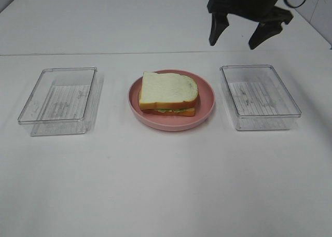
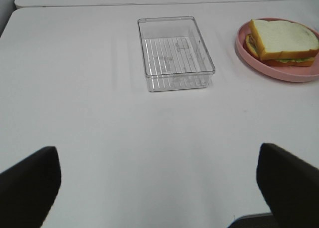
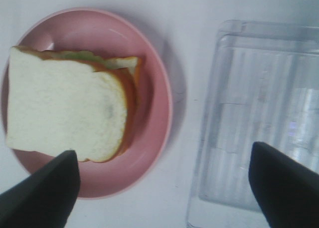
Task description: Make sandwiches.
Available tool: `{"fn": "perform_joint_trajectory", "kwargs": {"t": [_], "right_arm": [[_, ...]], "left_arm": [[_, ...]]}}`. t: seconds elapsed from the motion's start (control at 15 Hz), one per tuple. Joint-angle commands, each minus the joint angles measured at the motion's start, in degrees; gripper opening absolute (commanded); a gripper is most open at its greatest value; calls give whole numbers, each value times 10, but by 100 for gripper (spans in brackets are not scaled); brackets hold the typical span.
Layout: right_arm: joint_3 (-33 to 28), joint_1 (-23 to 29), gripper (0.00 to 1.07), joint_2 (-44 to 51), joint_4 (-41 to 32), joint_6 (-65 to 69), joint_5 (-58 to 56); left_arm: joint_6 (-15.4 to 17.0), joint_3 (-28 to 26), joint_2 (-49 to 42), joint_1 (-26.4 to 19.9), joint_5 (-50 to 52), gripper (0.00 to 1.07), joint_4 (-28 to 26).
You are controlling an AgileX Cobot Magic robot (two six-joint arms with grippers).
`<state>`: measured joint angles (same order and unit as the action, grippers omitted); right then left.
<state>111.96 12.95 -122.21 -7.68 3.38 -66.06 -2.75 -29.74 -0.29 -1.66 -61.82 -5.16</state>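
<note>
The sandwich (image 1: 168, 94) sits assembled on a round pink plate (image 1: 206, 98) at the table's middle, white bread on top with green lettuce showing at its edge. My right gripper (image 1: 239, 37) hangs open and empty high above the table, behind and between the plate and the right tray. The right wrist view looks down on the sandwich (image 3: 67, 108), the plate (image 3: 155, 113) and my open right gripper (image 3: 164, 198). My left gripper (image 2: 159, 188) is open with nothing in it, well back from the sandwich (image 2: 284, 38) and plate (image 2: 244, 51).
Two clear plastic trays flank the plate, both holding nothing: the left tray (image 1: 57, 122), and the right tray (image 1: 259, 66). The left tray (image 2: 177, 18) shows in the left wrist view, the right tray (image 3: 209, 128) in the right wrist view. A table seam runs behind them.
</note>
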Motion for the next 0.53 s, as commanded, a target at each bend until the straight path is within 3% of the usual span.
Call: {"fn": "perform_joint_trajectory", "kwargs": {"t": [0.07,0.2,0.33,0.53], "right_arm": [[33,-45,88,7,37,10,-56],[37,-129,87,4,72,9,-48],[34,-164,87,1,77,8,-55],[1,-168,87,37,64,-12,-104]], "left_arm": [[4,2,-11,-2,5,100,-7],[4,2,-11,-2,5,100,-7],[4,2,-11,-2,5,100,-7],[4,2,-11,-2,5,100,-7]]}}
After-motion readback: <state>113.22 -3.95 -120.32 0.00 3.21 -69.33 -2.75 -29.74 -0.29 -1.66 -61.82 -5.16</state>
